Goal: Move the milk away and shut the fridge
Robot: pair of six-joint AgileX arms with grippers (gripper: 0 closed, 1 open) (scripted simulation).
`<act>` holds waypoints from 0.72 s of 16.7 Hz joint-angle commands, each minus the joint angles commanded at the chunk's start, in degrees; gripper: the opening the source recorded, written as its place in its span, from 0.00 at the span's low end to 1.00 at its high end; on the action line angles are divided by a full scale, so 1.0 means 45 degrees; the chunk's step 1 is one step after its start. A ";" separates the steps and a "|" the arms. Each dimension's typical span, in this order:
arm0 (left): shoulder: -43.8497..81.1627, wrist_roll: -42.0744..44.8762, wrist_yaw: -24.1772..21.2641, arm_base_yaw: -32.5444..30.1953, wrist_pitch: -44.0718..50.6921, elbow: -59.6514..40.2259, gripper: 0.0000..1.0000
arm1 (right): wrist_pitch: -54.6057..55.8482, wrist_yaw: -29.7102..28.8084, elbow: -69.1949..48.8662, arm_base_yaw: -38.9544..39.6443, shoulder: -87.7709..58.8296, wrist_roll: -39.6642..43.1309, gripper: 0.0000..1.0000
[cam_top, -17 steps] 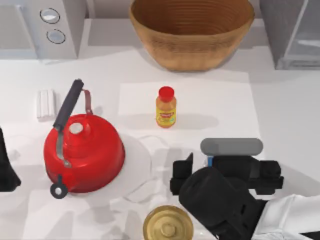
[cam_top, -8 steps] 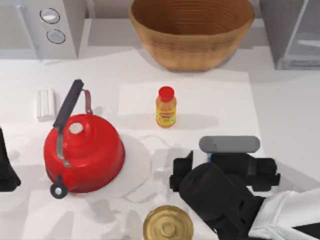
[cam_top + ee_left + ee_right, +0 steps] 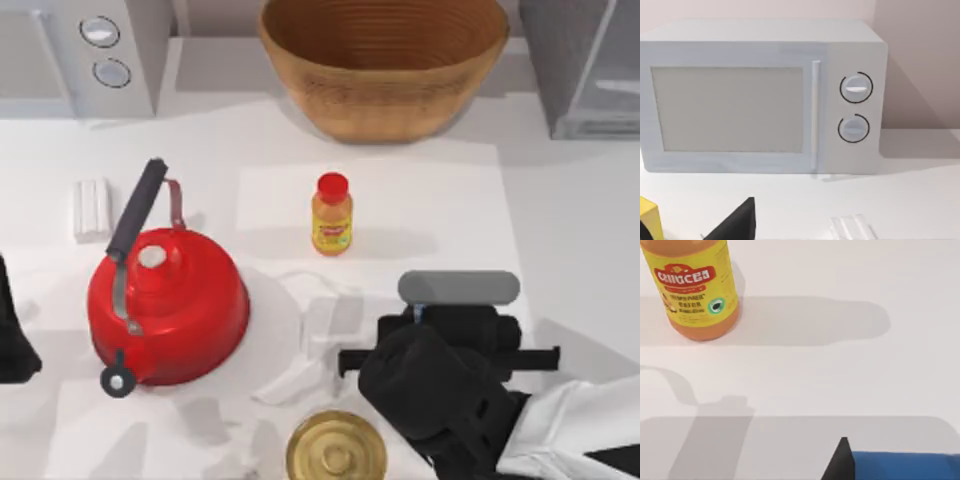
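From above, the right pincer is sitting low at the bench's right front, over the milk, of which a blue sliver is peeking out beside the black wrist. Step 1, moving the milk, seems in hand; next is probably carrying it aside before turning to the fridge, far right at the back. The left pincer is idling at the left edge.

The left wrist view is facing the microwave.

In the right wrist view, a dark finger is touching the carton's blue top; I cannot tell whether the jaws are spread or pinching. The orange juice bottle is standing well apart.

Right arm low over table's front right, left arm parked at left edge
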State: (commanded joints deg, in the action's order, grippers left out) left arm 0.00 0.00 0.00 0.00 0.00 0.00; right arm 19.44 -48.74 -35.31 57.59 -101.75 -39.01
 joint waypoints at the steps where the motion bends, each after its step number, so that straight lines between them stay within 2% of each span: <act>1: 0.0000 0.0000 0.0000 0.0000 0.0000 0.0000 1.00 | 0.0000 0.0000 0.0000 0.0000 0.0000 0.0000 0.17; 3: 0.0000 0.0000 0.0000 0.0000 0.0000 0.0000 1.00 | 0.0000 0.0000 0.0000 0.0000 0.0000 0.0000 0.02; 4: 0.0000 0.0000 0.0000 0.0000 0.0000 0.0000 1.00 | 0.0000 0.0000 0.0000 0.0000 0.0000 0.0000 0.00; 12: 0.0000 0.0000 0.0000 0.0000 0.0000 0.0000 1.00 | 0.0002 0.0005 -0.0014 0.0021 0.0019 -0.0018 0.00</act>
State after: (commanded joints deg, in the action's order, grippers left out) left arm 0.00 0.00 0.00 0.00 0.00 0.00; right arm 19.45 -48.72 -35.38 57.69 -101.67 -39.09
